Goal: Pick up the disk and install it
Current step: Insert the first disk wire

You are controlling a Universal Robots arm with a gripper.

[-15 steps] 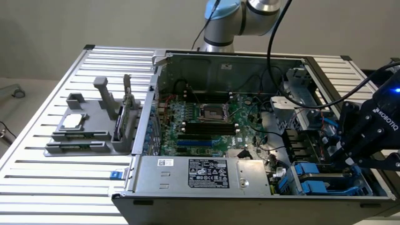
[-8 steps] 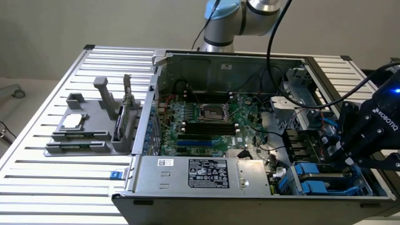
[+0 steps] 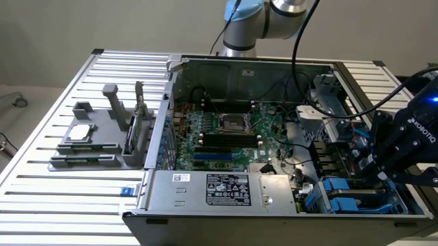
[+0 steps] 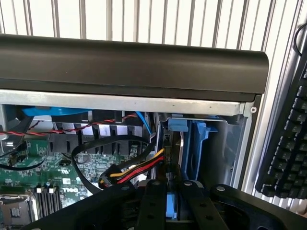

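Observation:
The disk [image 4: 193,146] stands on edge in the drive bay at the corner of the open computer case [image 3: 171,102], its bright blue carrier bracket facing the wrist camera. My gripper [image 4: 171,207] reaches down into that bay, its two black fingers [image 4: 154,206] closed against a blue part of the carrier between them. In the exterior view the gripper [image 3: 375,177] hangs over the bay at the case's near corner on the exterior view's right, where blue brackets [image 3: 340,197] show below it. The disk's metal body and label are hidden.
Red, yellow and black cables [image 4: 136,168] run just beside the bay. The motherboard [image 3: 226,128] fills the case floor, with the large silver box [image 3: 226,189] along the near wall. A grey fixture [image 3: 96,138] holding a small chip sits on the slatted table. A keyboard [image 4: 292,143] lies outside the case.

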